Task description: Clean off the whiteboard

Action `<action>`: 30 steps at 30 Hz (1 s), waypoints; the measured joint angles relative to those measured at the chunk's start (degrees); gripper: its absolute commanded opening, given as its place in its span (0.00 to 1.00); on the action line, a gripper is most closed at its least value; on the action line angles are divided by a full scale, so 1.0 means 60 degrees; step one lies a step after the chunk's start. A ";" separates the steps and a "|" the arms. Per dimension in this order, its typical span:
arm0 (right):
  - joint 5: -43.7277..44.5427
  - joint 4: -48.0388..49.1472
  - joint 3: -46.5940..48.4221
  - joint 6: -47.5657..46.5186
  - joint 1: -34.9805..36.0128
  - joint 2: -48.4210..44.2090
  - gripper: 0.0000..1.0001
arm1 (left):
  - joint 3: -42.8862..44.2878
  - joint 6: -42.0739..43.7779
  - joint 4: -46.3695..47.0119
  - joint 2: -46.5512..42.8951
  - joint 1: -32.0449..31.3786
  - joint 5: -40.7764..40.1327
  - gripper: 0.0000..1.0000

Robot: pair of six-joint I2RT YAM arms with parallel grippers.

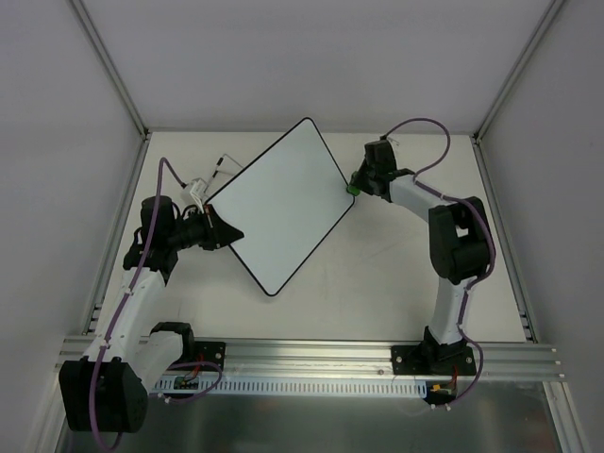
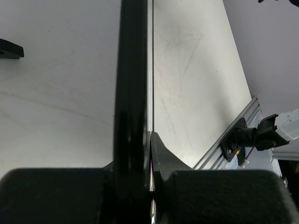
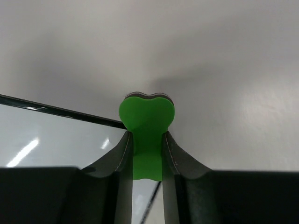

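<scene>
The whiteboard (image 1: 281, 208) is held tilted over the table, turned like a diamond, its face blank, with no writing visible. My left gripper (image 1: 229, 236) is shut on its left corner; in the left wrist view the black rim (image 2: 133, 70) runs edge-on between the closed fingers of the left gripper (image 2: 150, 135). My right gripper (image 1: 353, 188) is shut on a green eraser (image 1: 350, 190) at the board's right corner. In the right wrist view the eraser (image 3: 147, 116) sticks out past the fingertips of the right gripper (image 3: 146, 135), just over the board's rim, and the whiteboard (image 3: 56, 140) lies to the left.
A small white and black object (image 1: 200, 185) and a thin pen-like thing (image 1: 223, 162) lie behind the board's left corner. The aluminium rail (image 1: 311, 354) carrying both arm bases runs along the near edge. Enclosure walls and posts close in the table's sides and back.
</scene>
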 measured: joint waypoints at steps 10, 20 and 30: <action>0.1049 -0.1326 -0.1701 -0.0328 -0.1632 -0.1413 0.20 | 0.0291 0.0208 -0.0331 0.0000 -0.0102 -0.0095 0.00; 0.1209 -0.1912 -0.2014 -0.0554 -0.1712 -0.1413 0.81 | 0.0936 0.0353 -0.0623 0.0000 -0.0102 -0.0568 0.00; 0.0845 -0.2047 -0.2889 -0.1235 -0.1712 -0.3147 0.99 | 0.0980 -0.0357 0.0146 -0.0007 -0.0102 -0.1184 0.00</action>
